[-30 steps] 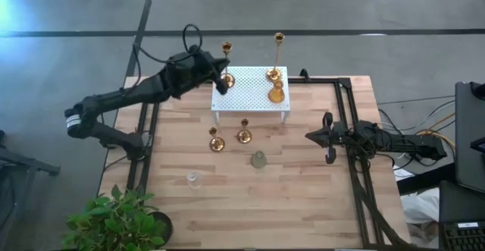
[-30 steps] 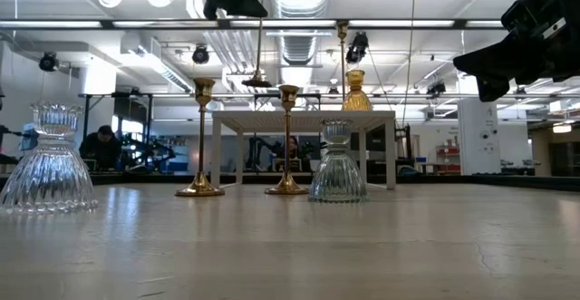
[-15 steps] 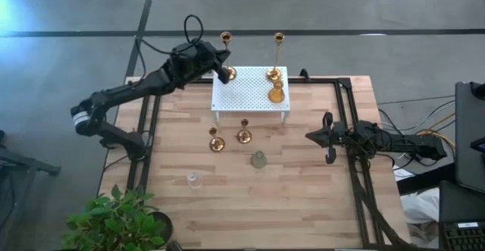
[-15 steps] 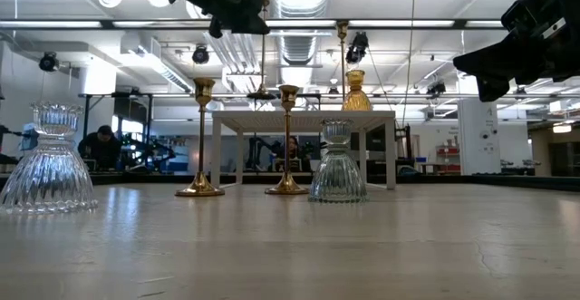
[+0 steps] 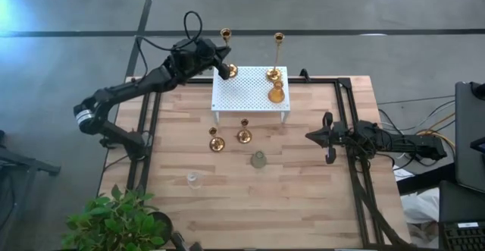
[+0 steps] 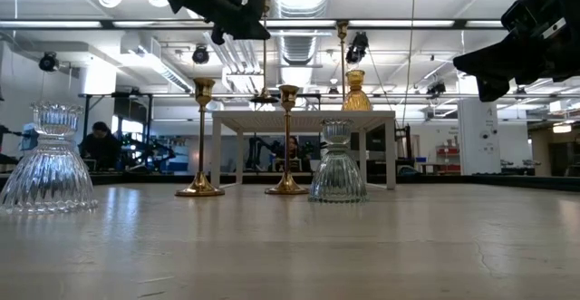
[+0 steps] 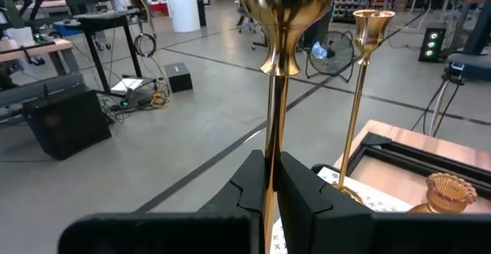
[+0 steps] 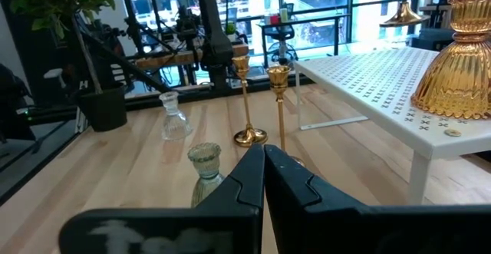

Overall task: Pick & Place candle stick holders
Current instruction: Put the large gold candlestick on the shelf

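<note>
My left gripper (image 5: 222, 66) is shut on a tall thin brass stick (image 5: 226, 48) over the far left corner of the white perforated stand (image 5: 250, 92). The second tall stick (image 5: 276, 54) and the amber glass holder (image 5: 276, 94) stand on the stand's right part. Two short brass holders (image 5: 217, 142) (image 5: 244, 136), the grey-green glass holder (image 5: 259, 159) and the clear glass holder (image 5: 194, 180) stand on the table. My right gripper (image 5: 327, 139) is shut and empty at the table's right, raised. My left gripper pinches the tall stick's thin stem (image 7: 270, 143) between its two fingers, well below the cup (image 7: 285, 12). The fingers come about level from the table's left side and lie across the stem. The stick stands upright; its round base (image 5: 229, 72) is over the stand, touching or not I cannot tell.
A potted plant (image 5: 114, 221) stands at the near left corner. Black frame rails (image 5: 352, 122) run along the table's right and left sides. The wood between the stand and the near edge holds only the short and glass holders.
My left gripper has gone toward the table's far edge with the tall stick, from over the stand's left part to over its far left corner. The stick has stayed upright in the hold.
</note>
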Controlling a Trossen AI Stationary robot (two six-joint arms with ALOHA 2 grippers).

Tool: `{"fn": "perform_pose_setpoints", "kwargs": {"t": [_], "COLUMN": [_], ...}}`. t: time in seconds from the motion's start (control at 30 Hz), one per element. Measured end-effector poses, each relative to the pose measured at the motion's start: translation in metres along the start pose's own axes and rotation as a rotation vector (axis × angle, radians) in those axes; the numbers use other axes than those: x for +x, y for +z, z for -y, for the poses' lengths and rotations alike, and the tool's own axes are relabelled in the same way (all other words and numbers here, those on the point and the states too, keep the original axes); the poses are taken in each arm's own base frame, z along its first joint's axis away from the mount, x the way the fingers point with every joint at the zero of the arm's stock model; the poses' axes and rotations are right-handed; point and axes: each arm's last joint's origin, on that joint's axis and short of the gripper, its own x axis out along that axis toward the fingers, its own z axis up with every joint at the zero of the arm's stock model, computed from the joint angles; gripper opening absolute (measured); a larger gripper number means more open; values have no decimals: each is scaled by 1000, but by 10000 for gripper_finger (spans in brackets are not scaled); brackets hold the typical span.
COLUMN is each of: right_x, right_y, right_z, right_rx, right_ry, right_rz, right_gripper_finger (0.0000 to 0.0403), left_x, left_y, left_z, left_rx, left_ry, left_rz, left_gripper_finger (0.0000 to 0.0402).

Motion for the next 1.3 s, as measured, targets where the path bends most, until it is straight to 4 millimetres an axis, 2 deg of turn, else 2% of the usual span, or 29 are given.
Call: {"fn": "perform_pose_setpoints", "kwargs": {"t": [0.13, 0.4, 0.8, 1.03, 1.3], "right_x": [0, 0, 0, 0, 0], "right_y": [0, 0, 0, 0, 0], "right_z": [0, 0, 0, 0, 0], "right_rx": [0, 0, 0, 0, 0], "right_ry": [0, 0, 1, 1, 0], "right_rz": [0, 0, 0, 0, 0], "right_gripper_finger": [8, 8, 8, 8, 8], "left_x": [4, 4, 4, 12, 16], "left_y": [-4, -27, -32, -40, -40], "left_z": [-3, -12, -17, -17, -16], "left_rx": [-1, -61, -43, -40, -44], "left_ry": [-7, -11, 92, 91, 77], "left_rz": [-10, -1, -19, -44, -13], "left_gripper_finger": [19, 19, 19, 19, 19]}}
